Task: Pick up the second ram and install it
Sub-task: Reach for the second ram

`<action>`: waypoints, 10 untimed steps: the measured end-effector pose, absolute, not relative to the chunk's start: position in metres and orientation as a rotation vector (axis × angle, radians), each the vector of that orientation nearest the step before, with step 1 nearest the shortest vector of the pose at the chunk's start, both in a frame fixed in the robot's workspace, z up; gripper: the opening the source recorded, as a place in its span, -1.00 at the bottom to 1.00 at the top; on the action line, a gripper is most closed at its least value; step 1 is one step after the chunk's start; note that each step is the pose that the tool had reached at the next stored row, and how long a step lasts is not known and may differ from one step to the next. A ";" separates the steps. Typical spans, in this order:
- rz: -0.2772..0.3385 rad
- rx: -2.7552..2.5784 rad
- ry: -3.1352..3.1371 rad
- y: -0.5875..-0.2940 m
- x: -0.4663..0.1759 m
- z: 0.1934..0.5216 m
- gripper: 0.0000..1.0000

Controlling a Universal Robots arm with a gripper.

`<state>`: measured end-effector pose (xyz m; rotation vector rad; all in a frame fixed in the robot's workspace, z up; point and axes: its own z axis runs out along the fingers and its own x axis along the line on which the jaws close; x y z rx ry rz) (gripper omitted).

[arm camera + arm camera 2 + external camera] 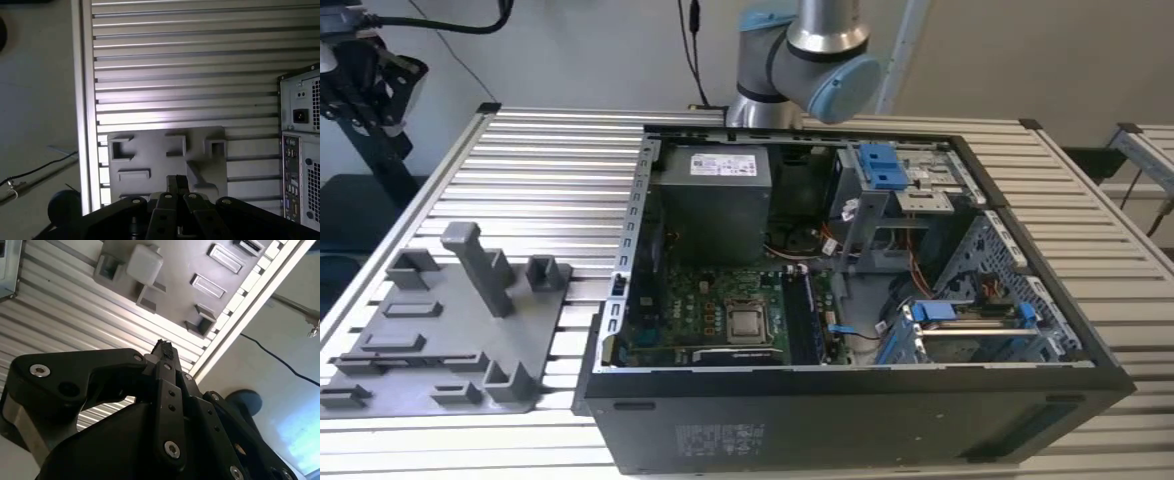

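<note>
On the exterior view's left, resting on the slatted table (534, 150): grey tray (447, 340) with upright posts.

Middle to the exterior view's right: open case (854, 425) lying on its side, motherboard (700, 300) facing up. Just right of the processor socket (747, 323): a long dark strip standing on edge in the slots, probably the ram (809, 310). Cannot tell whether it is the first or the second stick. Further right: drive cages with blue latches (934, 312).

At the far side, behind the case: arm (821, 60).

In both wrist views: gripper (163, 349) (176, 181) hanging above the table, pointed at the tray. Fingers (167, 387) closed tip to tip, gripping no stick. In the first wrist view, beside the tray: the case's rear panel with its ports.
</note>
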<state>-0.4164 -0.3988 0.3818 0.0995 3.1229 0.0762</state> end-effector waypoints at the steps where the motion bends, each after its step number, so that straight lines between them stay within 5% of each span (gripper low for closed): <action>1: 0.076 0.099 3.123 -0.399 -0.420 0.382 -0.79; 10: 0.077 0.029 3.125 -0.399 -0.436 0.379 -0.79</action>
